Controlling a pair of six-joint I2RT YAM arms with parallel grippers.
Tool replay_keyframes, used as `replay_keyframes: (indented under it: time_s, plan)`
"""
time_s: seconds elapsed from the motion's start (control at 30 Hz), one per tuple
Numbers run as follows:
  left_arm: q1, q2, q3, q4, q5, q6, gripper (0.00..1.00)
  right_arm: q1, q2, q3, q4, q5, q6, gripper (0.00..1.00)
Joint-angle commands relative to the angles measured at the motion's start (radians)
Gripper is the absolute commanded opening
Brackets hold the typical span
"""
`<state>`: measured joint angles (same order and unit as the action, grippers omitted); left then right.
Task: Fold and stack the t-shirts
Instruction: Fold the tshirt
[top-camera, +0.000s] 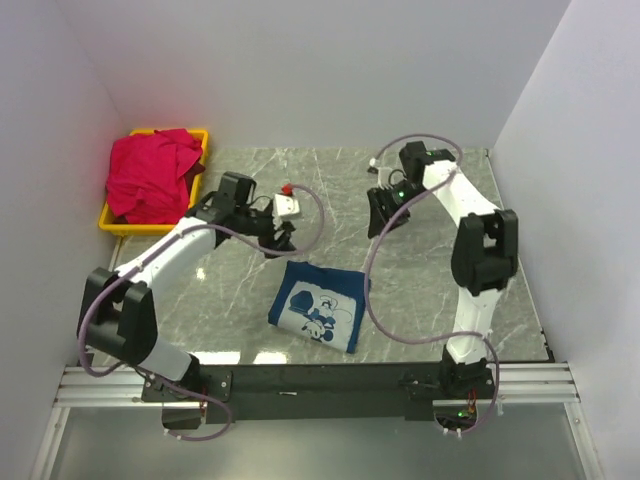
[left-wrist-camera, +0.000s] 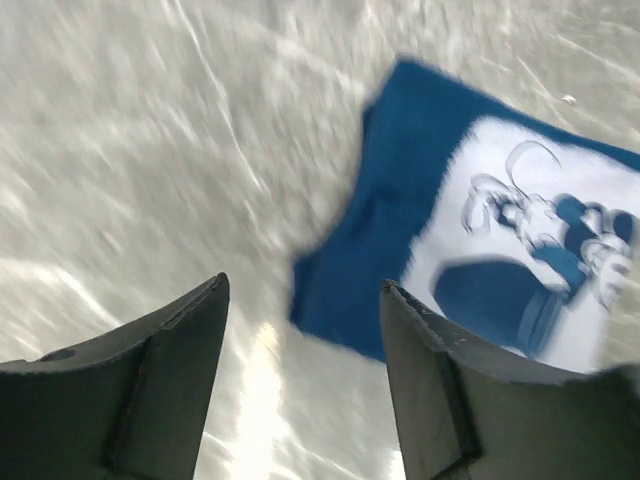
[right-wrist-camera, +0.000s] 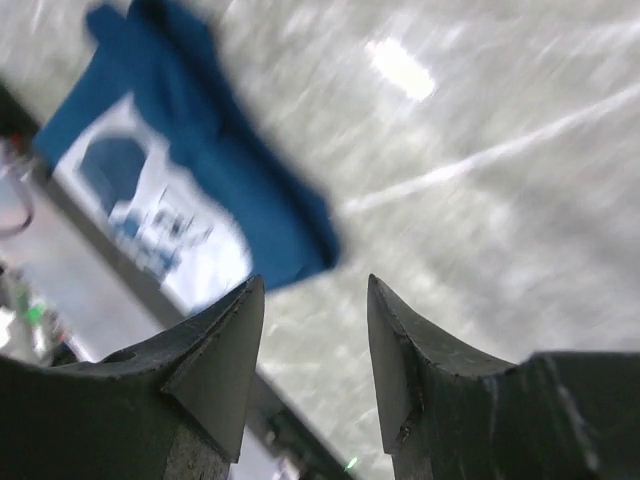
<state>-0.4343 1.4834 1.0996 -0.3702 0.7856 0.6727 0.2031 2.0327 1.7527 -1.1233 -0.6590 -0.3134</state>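
Note:
The navy blue t-shirt (top-camera: 318, 304) lies folded on the marble table near the front middle, its white cartoon print up. It also shows in the left wrist view (left-wrist-camera: 400, 200) and in the right wrist view (right-wrist-camera: 230, 190), both blurred. The red-pink t-shirt (top-camera: 150, 175) is heaped in the yellow bin (top-camera: 115, 222) at the back left. My left gripper (top-camera: 283, 236) hangs open and empty above the table behind the navy shirt; its jaws (left-wrist-camera: 303, 288) frame the shirt's corner. My right gripper (top-camera: 380, 215) is open and empty at the back right (right-wrist-camera: 315, 285).
A small white object with a red part (top-camera: 288, 203) is mounted on the left gripper. Grey walls close in the table on the left, back and right. The black frame rail (top-camera: 320, 380) runs along the front edge.

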Motion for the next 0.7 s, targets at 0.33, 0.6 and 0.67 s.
replay_keyframes:
  time_s: [0.33, 0.6, 0.67]
  plan:
    - [0.144, 0.198, 0.049, -0.152, 0.1, -0.191, 0.74, 0.068, -0.164, -0.377, 0.155, -0.117, 0.023, 0.53]
    - [0.132, 0.31, 0.089, -0.124, 0.053, -0.259, 0.74, 0.107, -0.095, -0.389, 0.198, -0.065, 0.037, 0.54]
    - [0.124, 0.321, 0.101, -0.122, 0.038, -0.263, 0.74, 0.114, -0.091, -0.394, 0.195, -0.07, 0.03, 0.54]
